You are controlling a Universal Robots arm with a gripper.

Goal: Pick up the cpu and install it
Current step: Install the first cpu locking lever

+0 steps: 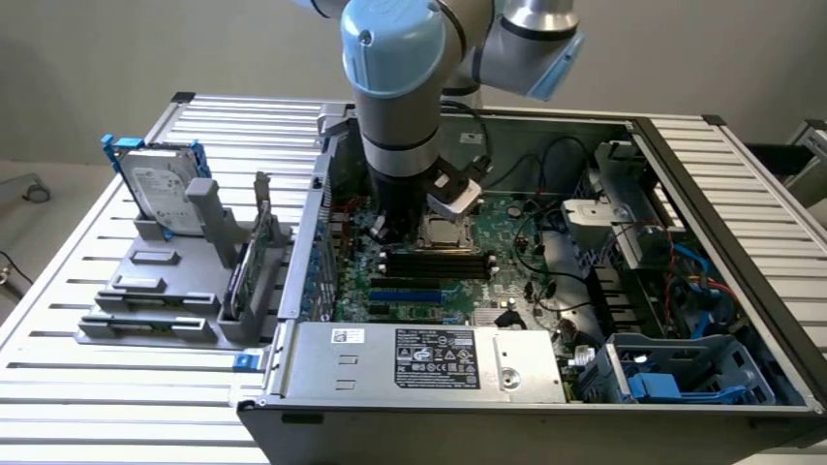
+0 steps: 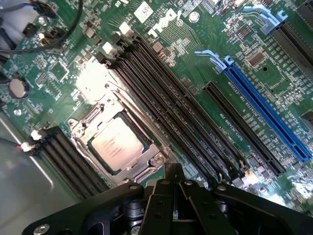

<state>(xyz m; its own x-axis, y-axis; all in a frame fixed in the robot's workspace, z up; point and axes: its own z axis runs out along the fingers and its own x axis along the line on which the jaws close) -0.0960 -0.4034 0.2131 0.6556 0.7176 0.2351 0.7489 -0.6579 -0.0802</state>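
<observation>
- 1 chip matters here, and the cpu (image 2: 116, 144) already lies flat inside the metal-framed socket (image 2: 83, 128) on the motherboard (image 2: 254, 93) — silvery top up, edges square with the frame as far as I can judge.
- My gripper (image 2: 173, 182) hangs just above the board with its fingers pressed together and nothing between them; the chip is not in my grasp.
- In the wrist view the cpu sits at about 10 o'clock from my fingertips, near but apart from them.
- In the exterior view my gripper (image 1: 387, 231) is down inside the open computer case (image 1: 723, 194), with the socket (image 1: 444, 233) at about 3 o'clock from it.
- The 4 dark memory slots (image 2: 161, 98) beside the socket look empty, and the long blue slot (image 2: 266, 115) lies well clear.
- My judgement: picking up and placing are done — the chip is seated. I cannot tell whether the socket's frame is latched down over it, so locking may remain.
</observation>
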